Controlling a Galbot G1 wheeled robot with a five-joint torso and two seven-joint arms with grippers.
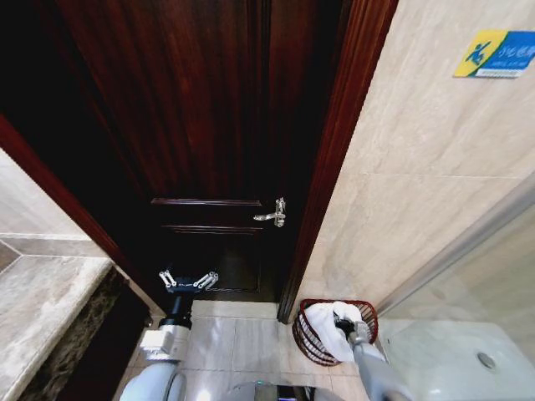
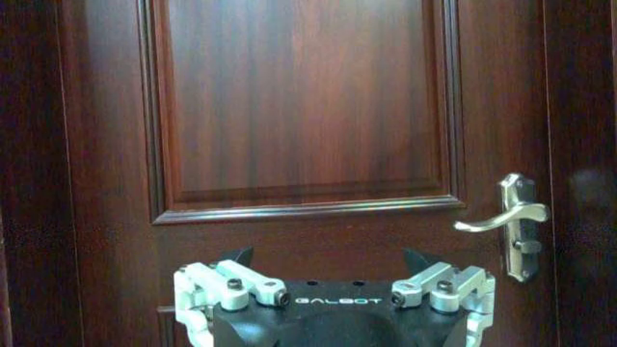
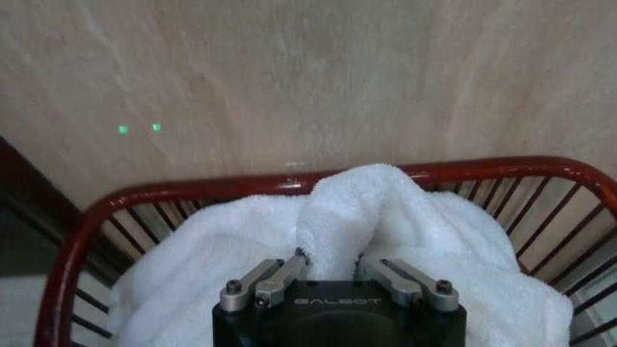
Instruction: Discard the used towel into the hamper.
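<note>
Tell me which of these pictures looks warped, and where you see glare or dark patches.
Head view: wide-lens warp, the door frame and wall edges bow outward; the upper left beside the door is nearly black. Left wrist view: soft sheen on the door panel, a bright glint on the handle. Right wrist view: two green light specks on the wall, a highlight on the hamper rim, evenly lit towel.

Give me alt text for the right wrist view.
The right claw pinches a raised fold of a white towel that lies inside the hamper, a reddish-brown open-weave basket. Behind it stands a beige tiled wall.
</note>
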